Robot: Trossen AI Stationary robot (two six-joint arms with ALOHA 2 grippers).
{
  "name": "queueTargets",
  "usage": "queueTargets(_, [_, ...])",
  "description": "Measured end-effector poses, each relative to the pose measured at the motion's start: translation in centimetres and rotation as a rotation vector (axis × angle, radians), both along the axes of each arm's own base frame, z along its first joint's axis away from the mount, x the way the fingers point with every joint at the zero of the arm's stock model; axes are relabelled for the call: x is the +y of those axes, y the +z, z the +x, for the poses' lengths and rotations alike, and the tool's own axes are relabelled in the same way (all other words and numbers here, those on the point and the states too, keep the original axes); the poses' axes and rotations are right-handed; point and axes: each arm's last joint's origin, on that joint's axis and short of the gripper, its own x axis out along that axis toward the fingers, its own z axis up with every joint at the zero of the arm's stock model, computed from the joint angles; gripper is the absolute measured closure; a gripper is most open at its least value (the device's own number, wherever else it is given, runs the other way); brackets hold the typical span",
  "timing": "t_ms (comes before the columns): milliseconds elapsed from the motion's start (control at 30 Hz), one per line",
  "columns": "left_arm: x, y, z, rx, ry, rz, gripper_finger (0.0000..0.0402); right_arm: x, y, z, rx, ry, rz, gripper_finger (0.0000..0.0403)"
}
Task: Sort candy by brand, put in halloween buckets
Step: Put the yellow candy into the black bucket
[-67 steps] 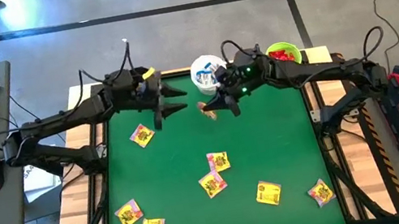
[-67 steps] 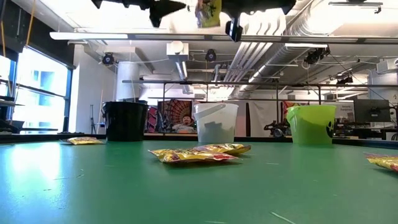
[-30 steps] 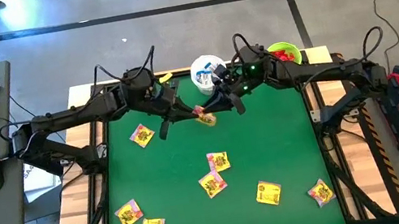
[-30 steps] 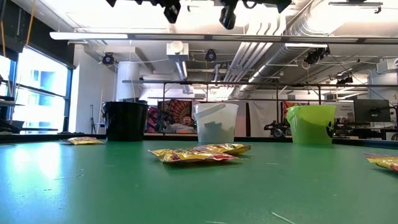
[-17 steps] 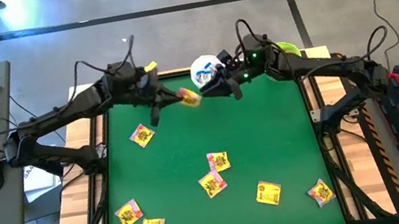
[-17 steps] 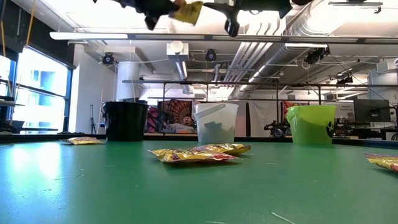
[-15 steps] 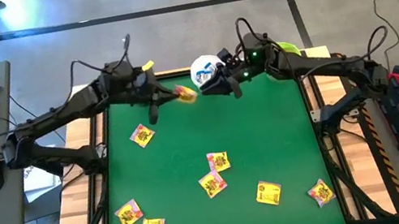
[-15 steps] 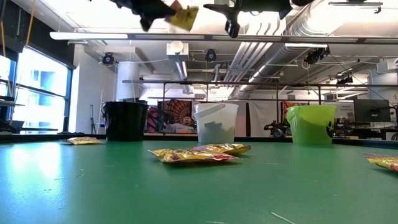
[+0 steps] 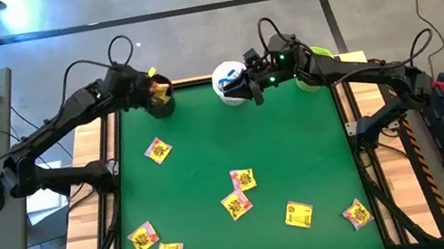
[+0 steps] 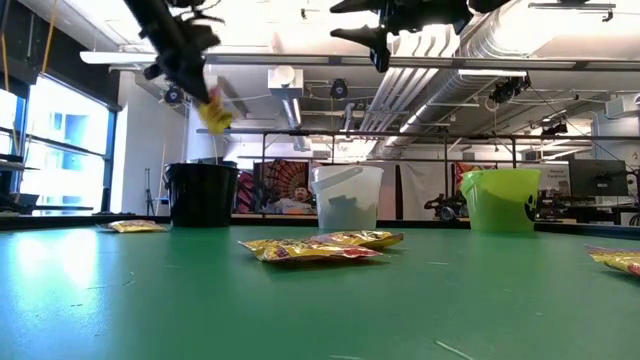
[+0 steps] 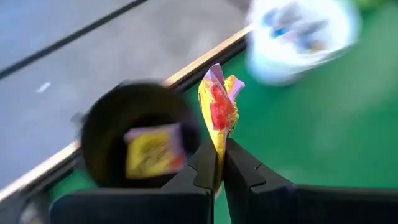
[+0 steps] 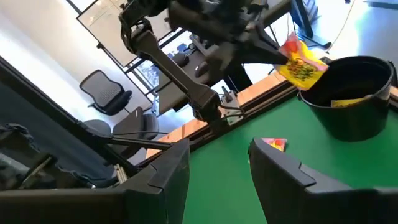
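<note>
Candy packet (image 11: 219, 112) hanging over the black bucket (image 9: 161, 101).
We are holding a yellow packet pinched edge-on in our left pincer (image 11: 221, 163), closed tight on it, above the black bucket at the worktop's (image 9: 299, 147) far left, where another yellow packet (image 11: 152, 150) is lying inside. Our right pincer (image 12: 217, 163) is hovering parted and empty beside the white bucket (image 9: 231, 81); the green bucket (image 10: 499, 200) is standing far right.

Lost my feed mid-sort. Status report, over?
Left gripper shut on yellow packet, above black bucket. Right gripper open, empty, by white bucket. Nothing in the way.
</note>
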Motion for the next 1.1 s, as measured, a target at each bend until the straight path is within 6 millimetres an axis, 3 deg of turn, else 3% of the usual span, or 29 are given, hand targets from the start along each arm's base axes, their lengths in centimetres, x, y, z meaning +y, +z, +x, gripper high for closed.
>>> queueTargets(233, [3.5,-2.6,0.0,0.124,0.114,-0.078,0.0397,0.0,0.0,0.0,-0.002,0.002,-0.027,0.0249])
queueTargets(467, [6.1,-5.9,1.3,0.241,0.081,-0.163,0.0397,0.0,-0.4,-0.1,0.037,-0.009,-0.012,0.0249])
queueTargets(700, [8.2,-8.3,1.3,0.259,0.086,-0.271,0.0396,0.1,-1.0,-0.2,0.097,-0.031,-0.016,0.0249])
queueTargets(867, [8.8,-8.6,1.4,0.305,0.062,-0.222,0.0373,0.9,-1.1,0.1,0.105,-0.001,-0.055,0.0249])
queueTargets(1100, [8.4,-7.7,1.1,0.309,0.009,-0.181,0.0306,1.8,-1.5,0.4,0.155,-0.057,-0.102,0.0249])
